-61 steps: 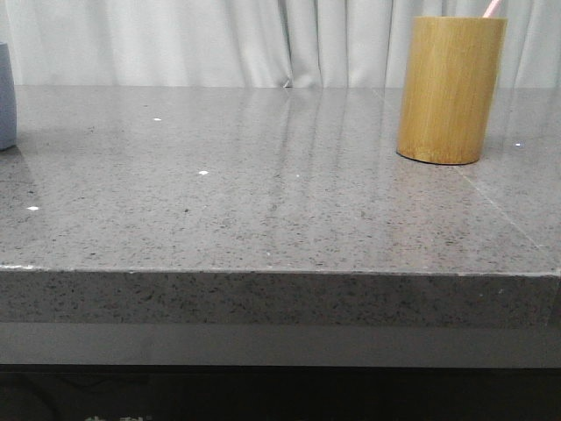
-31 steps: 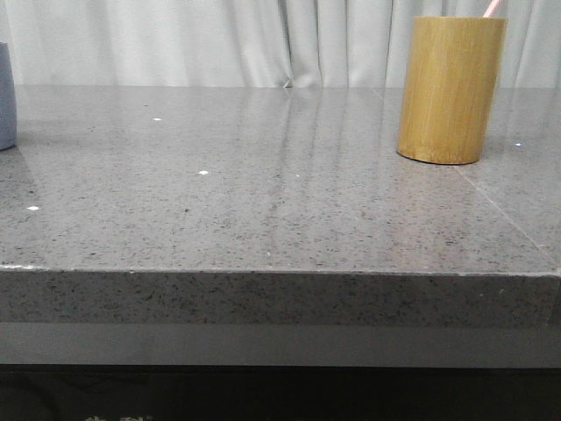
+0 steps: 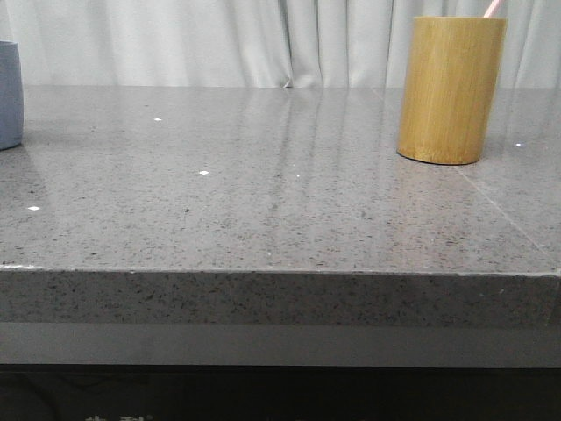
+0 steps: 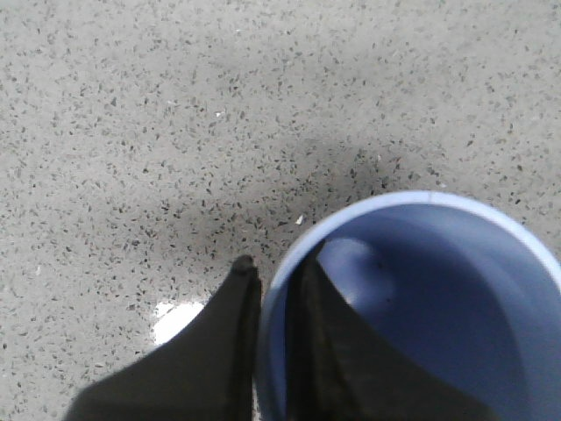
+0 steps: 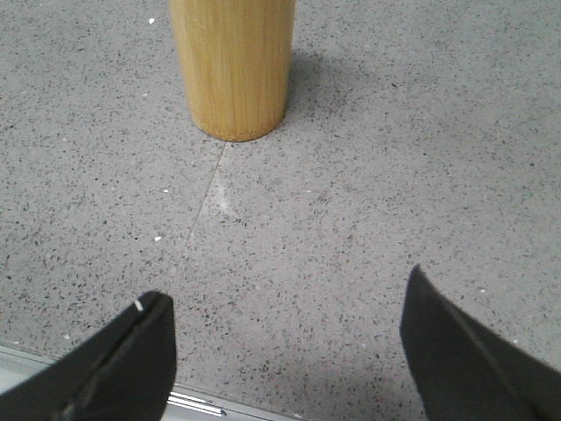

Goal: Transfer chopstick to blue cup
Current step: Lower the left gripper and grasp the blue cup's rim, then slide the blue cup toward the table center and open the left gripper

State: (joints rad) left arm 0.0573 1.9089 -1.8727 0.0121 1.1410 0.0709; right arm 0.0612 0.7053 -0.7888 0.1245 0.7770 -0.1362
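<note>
Since the earlier frame, the matte grey-blue tumbler [image 3: 10, 95] has slid a little further into my front view, carried by my left gripper [image 4: 274, 279], which pinches its rim, one finger inside, one outside. My right gripper [image 5: 285, 303] hangs wide open and empty, the tall tan wooden cylinder [image 5: 233, 63] just ahead of it. Its thin pale pink chopstick [image 3: 493, 8] pokes above the rim; I judge it light, stiff and slippery, best pinched near that exposed top.

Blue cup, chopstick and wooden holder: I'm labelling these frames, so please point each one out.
blue cup [image 4: 421, 289], left wrist view, inner wall.
chopstick [image 3: 493, 8], front view, pink tip above the holder.
wooden holder [image 3: 450, 88], front view, side wall.
</note>
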